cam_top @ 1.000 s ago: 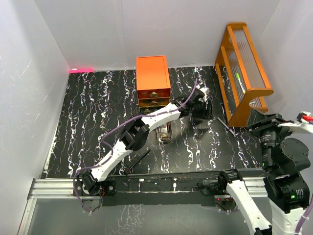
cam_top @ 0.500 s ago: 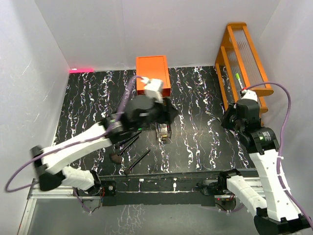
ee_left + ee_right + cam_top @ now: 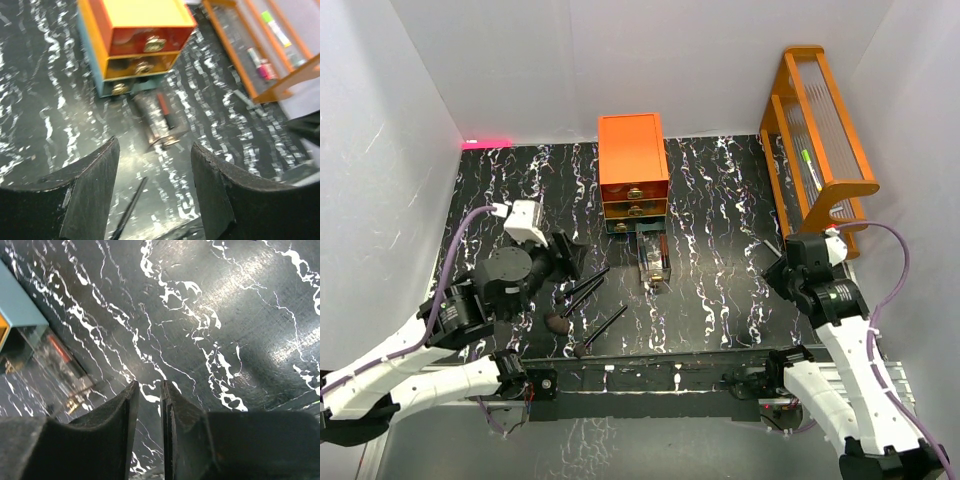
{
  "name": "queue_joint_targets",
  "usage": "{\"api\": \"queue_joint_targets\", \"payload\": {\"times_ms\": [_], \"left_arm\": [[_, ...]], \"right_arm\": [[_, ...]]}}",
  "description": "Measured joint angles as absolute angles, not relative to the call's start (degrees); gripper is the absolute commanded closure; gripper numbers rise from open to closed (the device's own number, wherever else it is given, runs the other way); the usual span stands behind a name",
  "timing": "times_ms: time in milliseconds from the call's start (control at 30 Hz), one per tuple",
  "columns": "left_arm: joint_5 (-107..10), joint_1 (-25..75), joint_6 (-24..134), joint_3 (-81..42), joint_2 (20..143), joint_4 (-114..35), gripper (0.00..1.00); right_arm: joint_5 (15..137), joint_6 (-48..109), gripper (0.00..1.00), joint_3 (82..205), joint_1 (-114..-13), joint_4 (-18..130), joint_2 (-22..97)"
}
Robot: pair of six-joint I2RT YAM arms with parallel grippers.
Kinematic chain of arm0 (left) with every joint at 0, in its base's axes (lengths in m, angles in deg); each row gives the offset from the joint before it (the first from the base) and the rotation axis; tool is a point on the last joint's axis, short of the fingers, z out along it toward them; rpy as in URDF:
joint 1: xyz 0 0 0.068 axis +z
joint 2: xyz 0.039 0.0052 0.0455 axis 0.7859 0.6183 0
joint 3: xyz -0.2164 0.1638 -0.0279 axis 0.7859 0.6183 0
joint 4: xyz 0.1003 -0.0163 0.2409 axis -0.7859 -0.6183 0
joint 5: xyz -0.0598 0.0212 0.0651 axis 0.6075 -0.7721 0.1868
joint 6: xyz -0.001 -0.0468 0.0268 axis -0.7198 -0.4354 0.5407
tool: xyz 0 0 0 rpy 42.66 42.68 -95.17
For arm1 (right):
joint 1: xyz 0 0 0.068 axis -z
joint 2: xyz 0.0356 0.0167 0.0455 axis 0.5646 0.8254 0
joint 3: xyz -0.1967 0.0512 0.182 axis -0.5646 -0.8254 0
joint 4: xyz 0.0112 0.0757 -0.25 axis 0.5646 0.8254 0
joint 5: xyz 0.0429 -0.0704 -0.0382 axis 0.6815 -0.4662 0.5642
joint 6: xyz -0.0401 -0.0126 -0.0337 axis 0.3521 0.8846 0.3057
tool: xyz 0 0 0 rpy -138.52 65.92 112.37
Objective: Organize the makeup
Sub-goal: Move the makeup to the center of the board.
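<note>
Long black brushes (image 3: 588, 290) with brown heads lie on the black marbled table (image 3: 720, 290), in front of the orange drawer chest (image 3: 633, 165). A clear drawer (image 3: 653, 258) stands pulled out from the chest's bottom, with a dark red tube (image 3: 165, 111) inside. My left gripper (image 3: 560, 262) hovers left of the brushes; in the left wrist view it (image 3: 155, 150) is open and empty, with one brush (image 3: 131, 207) below it. My right gripper (image 3: 772, 272) hangs near the rack's foot. The right wrist view shows this gripper (image 3: 150, 387) with a narrow gap and nothing in it.
The orange wooden rack (image 3: 817, 150) stands at the far right, holding a green stick (image 3: 274, 29) and small pink tubes (image 3: 263, 69). White walls close in the table on three sides. The arms' rail (image 3: 650, 380) runs along the near edge.
My left arm has swung back from beside the chest to the near left of the table. My right arm came out beside the rack and has dropped lower, its jaws closing and parting slightly.
</note>
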State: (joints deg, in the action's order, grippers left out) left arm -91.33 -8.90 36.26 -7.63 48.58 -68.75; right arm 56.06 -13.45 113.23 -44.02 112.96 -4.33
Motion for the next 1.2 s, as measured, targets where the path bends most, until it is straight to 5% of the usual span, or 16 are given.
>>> {"api": "queue_joint_targets", "payload": {"times_ms": [300, 800, 1200], "left_arm": [[-98.3, -8.9, 36.3, 1.7, 43.9, -76.1, 0.42], [-104.4, -8.9, 36.3, 6.4, 35.9, -78.5, 0.42], [-104.6, -8.9, 36.5, 6.9, 36.8, -78.7, 0.42]], "right_arm": [[47.7, -24.8, 0.92, 113.3, -43.4, 110.4, 2.7], [53.1, -23.9, 0.92, 106.7, -20.9, 99.1, 12.5], [56.6, -23.0, 0.92, 105.2, -13.8, 90.2, 19.8]]}}
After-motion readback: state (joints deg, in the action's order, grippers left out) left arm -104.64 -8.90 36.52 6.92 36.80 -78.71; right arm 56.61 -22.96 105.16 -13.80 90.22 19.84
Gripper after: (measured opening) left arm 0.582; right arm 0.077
